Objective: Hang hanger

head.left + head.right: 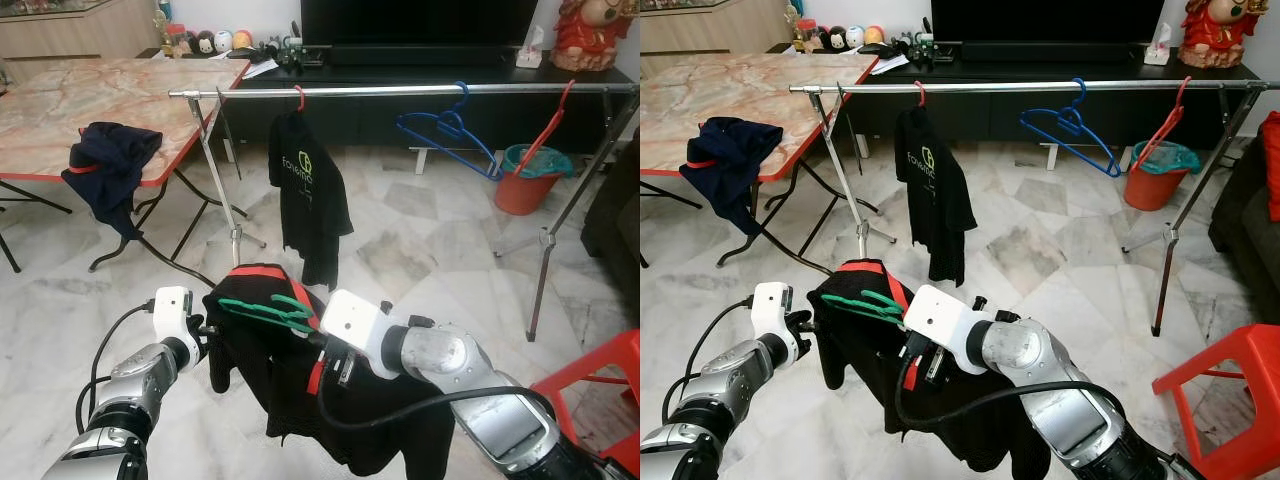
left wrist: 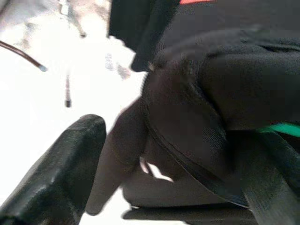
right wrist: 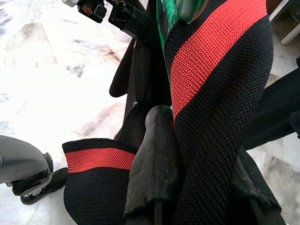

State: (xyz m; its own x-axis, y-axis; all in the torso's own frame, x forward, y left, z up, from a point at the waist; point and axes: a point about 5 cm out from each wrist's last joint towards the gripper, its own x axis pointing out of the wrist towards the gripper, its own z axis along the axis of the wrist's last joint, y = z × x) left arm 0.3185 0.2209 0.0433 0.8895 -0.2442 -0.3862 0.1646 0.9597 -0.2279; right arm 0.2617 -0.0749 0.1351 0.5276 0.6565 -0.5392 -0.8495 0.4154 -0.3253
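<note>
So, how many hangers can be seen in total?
4: green hanger in the held shirt, red under the hung shirt, blue, red on the rail.

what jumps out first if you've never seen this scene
The two grippers are low in front, the left gripper open and the right gripper holding up a black shirt with red trim on a green hanger. Behind them a long metal rail spans the room, carrying a hung black t-shirt, a blue hanger and a red hanger.
</note>
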